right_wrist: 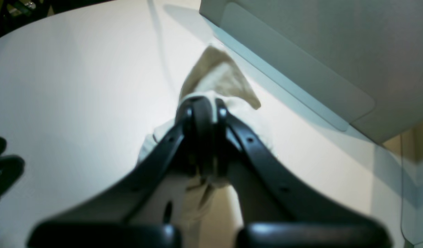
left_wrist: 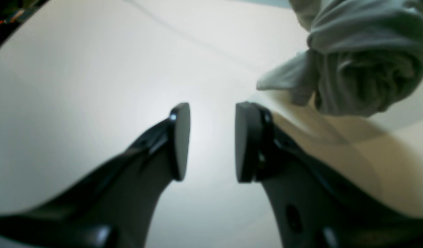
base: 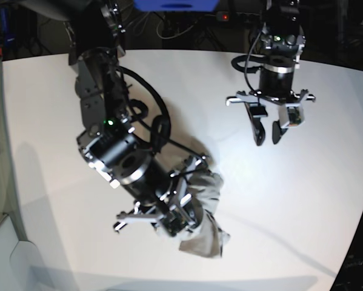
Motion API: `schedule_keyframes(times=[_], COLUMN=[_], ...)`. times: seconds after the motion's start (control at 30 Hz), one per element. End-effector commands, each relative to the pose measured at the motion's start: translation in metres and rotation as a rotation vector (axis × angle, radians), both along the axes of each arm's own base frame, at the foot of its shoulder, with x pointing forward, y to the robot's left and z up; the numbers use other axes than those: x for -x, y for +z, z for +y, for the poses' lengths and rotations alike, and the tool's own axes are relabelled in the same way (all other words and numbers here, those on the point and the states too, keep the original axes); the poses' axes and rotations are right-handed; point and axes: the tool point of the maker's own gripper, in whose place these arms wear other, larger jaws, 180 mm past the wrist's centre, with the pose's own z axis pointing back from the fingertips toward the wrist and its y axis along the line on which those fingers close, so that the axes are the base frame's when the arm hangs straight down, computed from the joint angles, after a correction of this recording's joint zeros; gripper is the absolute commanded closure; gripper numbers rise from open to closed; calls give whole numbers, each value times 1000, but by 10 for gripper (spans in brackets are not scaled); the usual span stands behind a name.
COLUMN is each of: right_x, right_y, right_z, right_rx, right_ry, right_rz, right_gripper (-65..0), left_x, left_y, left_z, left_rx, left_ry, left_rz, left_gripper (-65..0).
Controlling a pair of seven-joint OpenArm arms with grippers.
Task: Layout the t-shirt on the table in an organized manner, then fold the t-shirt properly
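We see a blue box [base: 175, 5] at the top — loose cables [base: 146, 23] just below it, a red-lit strip [base: 225, 16] to its right.

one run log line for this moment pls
right gripper: jaws shut on t-shirt | left gripper: jaws open, empty, above table | t-shirt: bunched, not laid out

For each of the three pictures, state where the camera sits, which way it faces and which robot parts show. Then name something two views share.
Left wrist: on the left arm, facing down past the open left gripper at the table; the bunched t-shirt hangs at upper right.
Right wrist: on the right arm, facing along the right gripper, shut on the t-shirt.
Base: high up, facing down on both arms over the table.
Shared: the t-shirt shows in all three.
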Motion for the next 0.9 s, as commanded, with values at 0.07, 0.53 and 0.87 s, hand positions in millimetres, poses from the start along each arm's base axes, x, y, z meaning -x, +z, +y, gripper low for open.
schedule_keyframes(times=[0.07, 0.53, 0.87], right_x=[4, 16, 15], right_y=[23, 9, 10], right_z=[16, 33, 33], right_rx=[-40, -52, -52], right_ry=[52, 88, 89], right_rz=[-69, -24, -27], right_gripper=[0, 0, 0], left_x=[-9, -2, 9], left_y=[-1, -17, -21], left_z=[-8, -60, -72], left_rx=[27, 78, 46], left_ry=[0, -129, -213], left_rz=[-19, 25, 41], left_gripper=[-217, -213, -216])
